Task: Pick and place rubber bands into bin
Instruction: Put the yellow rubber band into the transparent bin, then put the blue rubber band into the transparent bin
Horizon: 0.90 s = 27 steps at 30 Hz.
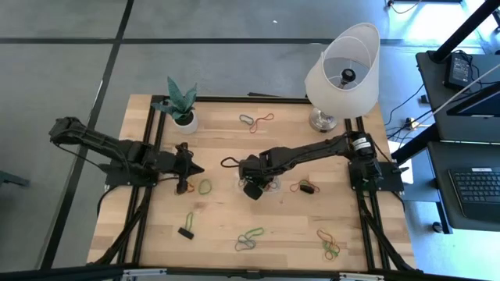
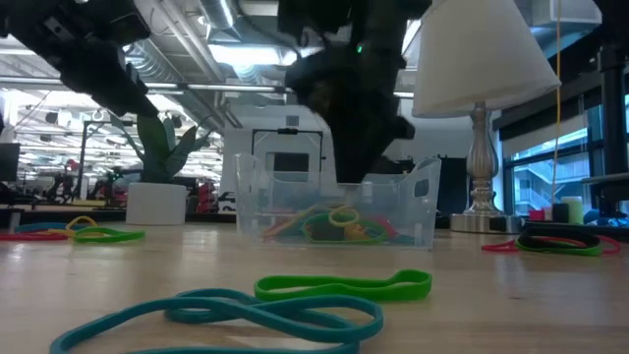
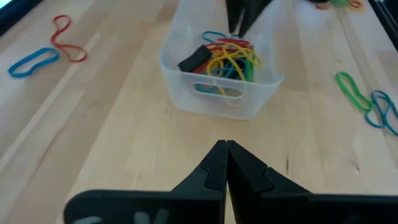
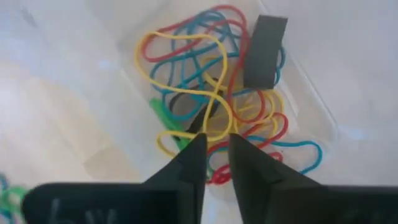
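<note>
The right gripper [image 4: 215, 149] is seen poised over the bin [image 3: 186, 99], its fingers parted a little and nothing held between them. Directly beneath its tips, a tangle of rubber bands [image 4: 217, 106] is already gathered in the bin. The left gripper [image 3: 225, 163] is kept pinched together and empty, just beside the bin. Farther out, loose bands [image 1: 250, 238] are left scattered across the table [image 1: 226, 218], so the job is judged partly done.
</note>
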{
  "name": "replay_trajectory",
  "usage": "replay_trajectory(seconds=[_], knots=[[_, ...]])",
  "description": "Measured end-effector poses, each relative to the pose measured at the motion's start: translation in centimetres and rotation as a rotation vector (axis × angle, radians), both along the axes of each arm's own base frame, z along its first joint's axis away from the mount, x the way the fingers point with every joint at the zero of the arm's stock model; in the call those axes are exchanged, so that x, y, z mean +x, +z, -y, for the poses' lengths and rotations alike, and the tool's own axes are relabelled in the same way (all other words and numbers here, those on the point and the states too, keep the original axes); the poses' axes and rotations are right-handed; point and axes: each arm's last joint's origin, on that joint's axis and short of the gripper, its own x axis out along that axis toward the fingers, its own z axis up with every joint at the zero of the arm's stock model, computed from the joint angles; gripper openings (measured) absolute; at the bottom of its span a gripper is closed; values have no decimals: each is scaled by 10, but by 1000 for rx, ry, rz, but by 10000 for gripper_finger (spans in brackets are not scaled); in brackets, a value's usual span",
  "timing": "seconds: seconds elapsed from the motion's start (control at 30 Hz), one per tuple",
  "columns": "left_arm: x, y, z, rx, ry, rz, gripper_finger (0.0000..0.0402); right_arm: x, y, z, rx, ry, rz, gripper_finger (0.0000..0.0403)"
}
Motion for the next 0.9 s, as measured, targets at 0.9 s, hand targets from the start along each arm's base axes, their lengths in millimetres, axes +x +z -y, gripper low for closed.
replay_trajectory(seconds=[0.9], knots=[[31, 42, 25, 56, -66, -148, 3, -154, 81, -30, -39, 107, 479, 59]])
